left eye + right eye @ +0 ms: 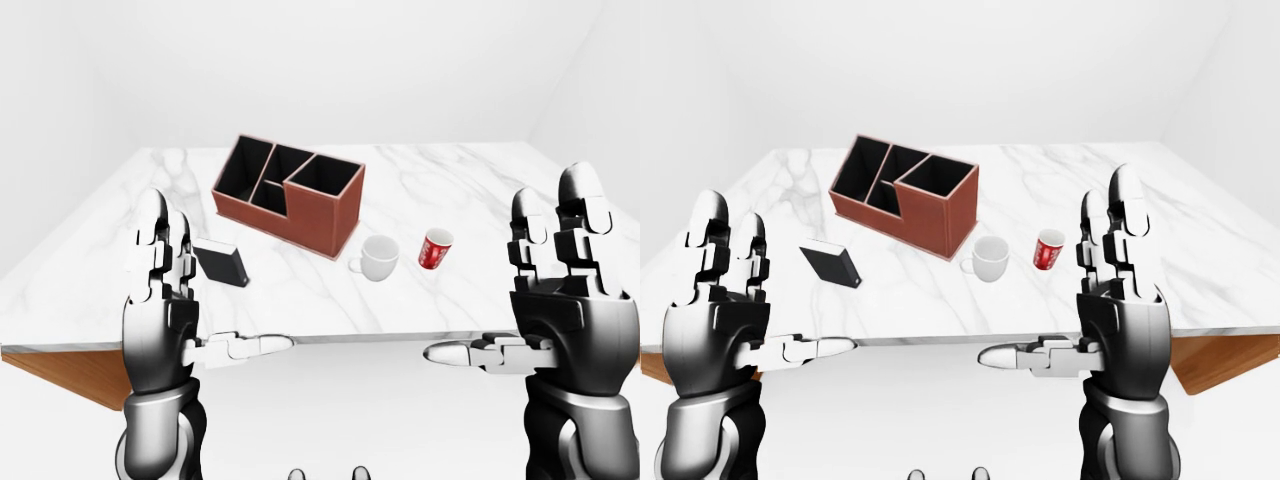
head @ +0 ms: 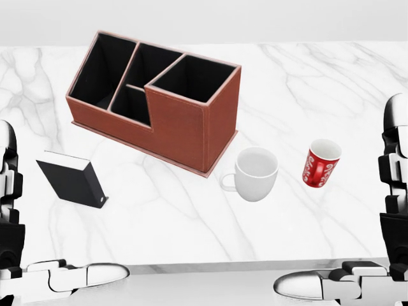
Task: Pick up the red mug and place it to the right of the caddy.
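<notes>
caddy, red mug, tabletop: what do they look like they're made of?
Caddy: looks like stitched leather or leatherette, matte reddish-brown with a fine weave texture and black lining. Red mug: probably glazed ceramic, smooth red with white lettering and a white interior. Tabletop: marble look, white with grey veining. It's a render, so these are guesses.

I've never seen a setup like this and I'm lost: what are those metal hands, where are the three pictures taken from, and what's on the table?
These are simulator renders from three cameras on a humanoid robot's head, looking out over its own arms. The two eye views show both hands raised: the left hand and right hand, each open with fingers upright and thumb pointing inward, holding nothing. The head view looks down closer at the marble table. On it stand a brown caddy with open compartments, a black box to its lower left in that view, a white mug and a red mug to the right. Neither hand touches anything.
</notes>
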